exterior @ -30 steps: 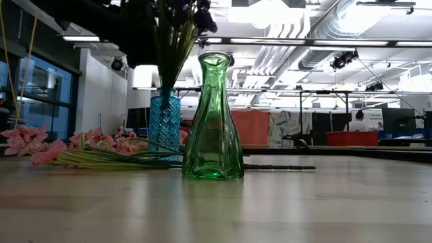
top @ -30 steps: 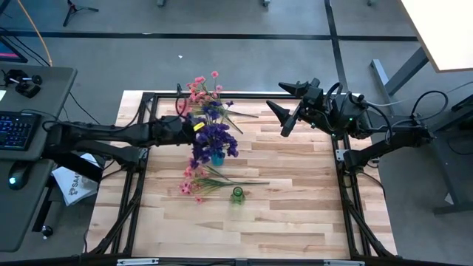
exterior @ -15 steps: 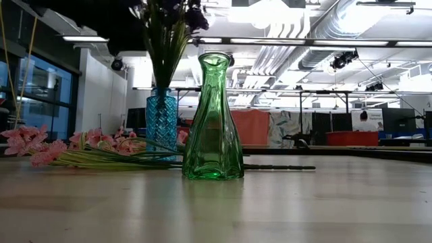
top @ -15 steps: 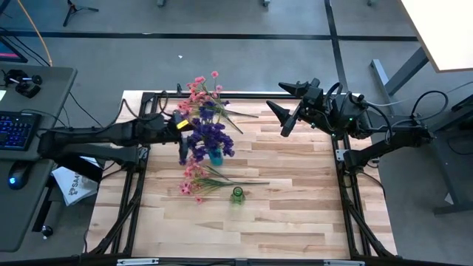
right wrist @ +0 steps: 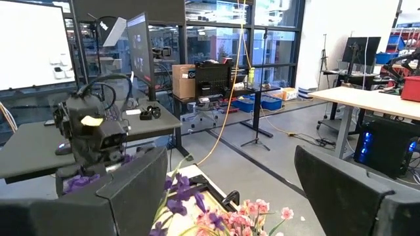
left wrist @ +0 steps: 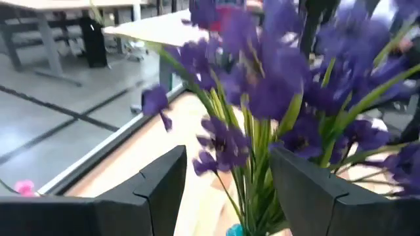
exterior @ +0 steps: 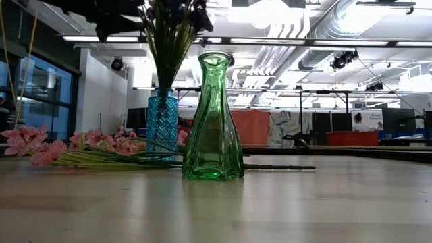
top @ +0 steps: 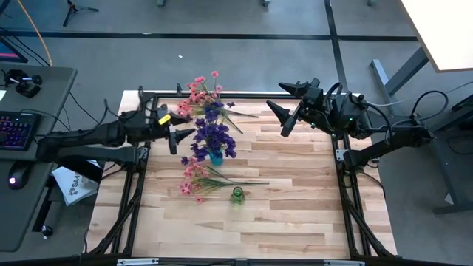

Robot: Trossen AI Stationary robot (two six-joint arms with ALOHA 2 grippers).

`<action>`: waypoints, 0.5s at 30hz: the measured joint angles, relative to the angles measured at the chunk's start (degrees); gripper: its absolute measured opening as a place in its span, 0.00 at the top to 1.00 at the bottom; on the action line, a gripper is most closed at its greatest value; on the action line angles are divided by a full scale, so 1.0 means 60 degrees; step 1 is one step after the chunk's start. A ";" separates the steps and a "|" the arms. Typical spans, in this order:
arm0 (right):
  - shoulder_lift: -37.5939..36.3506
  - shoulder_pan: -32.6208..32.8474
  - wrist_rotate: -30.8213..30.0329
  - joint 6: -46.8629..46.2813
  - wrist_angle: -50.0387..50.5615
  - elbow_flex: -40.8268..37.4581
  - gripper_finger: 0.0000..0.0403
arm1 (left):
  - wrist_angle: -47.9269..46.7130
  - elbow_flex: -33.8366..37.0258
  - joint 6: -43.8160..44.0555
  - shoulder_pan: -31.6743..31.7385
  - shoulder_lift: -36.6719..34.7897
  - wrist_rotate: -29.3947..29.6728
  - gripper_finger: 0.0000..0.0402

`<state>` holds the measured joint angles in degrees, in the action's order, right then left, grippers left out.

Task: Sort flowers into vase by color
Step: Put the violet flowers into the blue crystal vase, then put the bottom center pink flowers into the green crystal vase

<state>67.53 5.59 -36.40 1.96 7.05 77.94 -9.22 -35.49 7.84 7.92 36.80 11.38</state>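
Note:
A bunch of purple flowers (top: 213,136) stands with its stems in the blue vase (exterior: 163,123) at mid-table. My left gripper (top: 179,134) hovers open just left of the blossoms (left wrist: 275,78), touching nothing. The green vase (exterior: 214,118) stands nearer the front edge, with nothing in it. Pink flowers (top: 195,181) lie flat on the table beside the green vase. More pink flowers (top: 199,89) and a purple sprig (top: 224,111) lie at the far edge. My right gripper (top: 281,107) waits open, raised over the far right.
A black metal frame (top: 140,100) borders the wooden table (top: 295,214). The table's right and near parts hold no objects. A desk with a keyboard (top: 16,129) stands off the left side.
My left gripper has drawn back from the purple bunch toward the table's left edge and risen a little, staying open. The purple flowers have stayed in the blue vase.

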 joint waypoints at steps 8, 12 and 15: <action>-0.0011 0.0010 0.0474 -0.0557 0.1781 0.0007 0.18 | 0.0185 0.0000 0.0463 -0.0004 -0.1318 0.0284 0.48; -0.0004 -0.0069 0.1326 -0.2184 0.3903 -0.0123 0.18 | 0.1070 0.0000 0.0957 -0.0004 -0.1918 0.0284 0.48; 0.0021 -0.0120 0.2555 -0.3257 0.4682 -0.0848 0.18 | 0.2014 -0.0003 0.1001 -0.0004 -0.2217 0.0288 0.48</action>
<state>67.65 4.87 -21.07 -17.58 35.14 72.85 2.86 -35.51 13.85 7.90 23.50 13.10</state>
